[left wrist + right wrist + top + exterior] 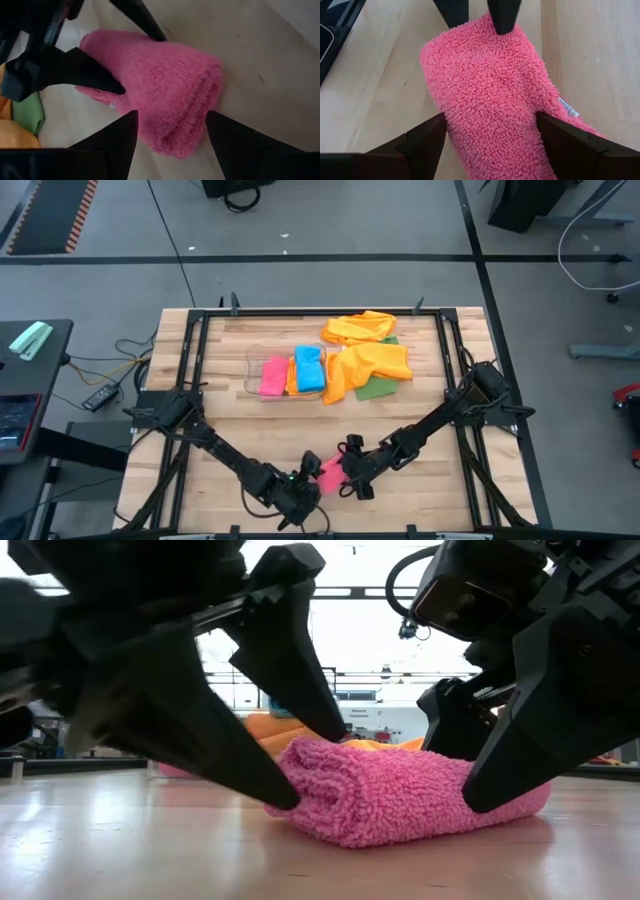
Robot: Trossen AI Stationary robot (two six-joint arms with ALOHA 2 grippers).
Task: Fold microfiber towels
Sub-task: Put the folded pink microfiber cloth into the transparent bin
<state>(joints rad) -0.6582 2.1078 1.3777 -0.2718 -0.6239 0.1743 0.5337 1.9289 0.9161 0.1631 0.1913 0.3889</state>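
Both arms are straddling a folded pink towel [328,472] on the surface [230,420], left end effector [308,483] and right end effector [350,475] open wide around it, gripping nothing; closing on it and lifting it to the bin [252,372] is likely coming next.

Both dark arms crowd the near edge around the folded pink microfiber towel [329,472]; bare wooden tabletop [230,415] lies left (the clear plastic rectangular bin [254,360] and loose orange cloths [368,360] block the far side).

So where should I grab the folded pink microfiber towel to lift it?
Pinch the folded pink microfiber towel across its narrow width, from above at one short end. It lies flat as a thick oblong, and the open left gripper and right gripper already straddle its ends.
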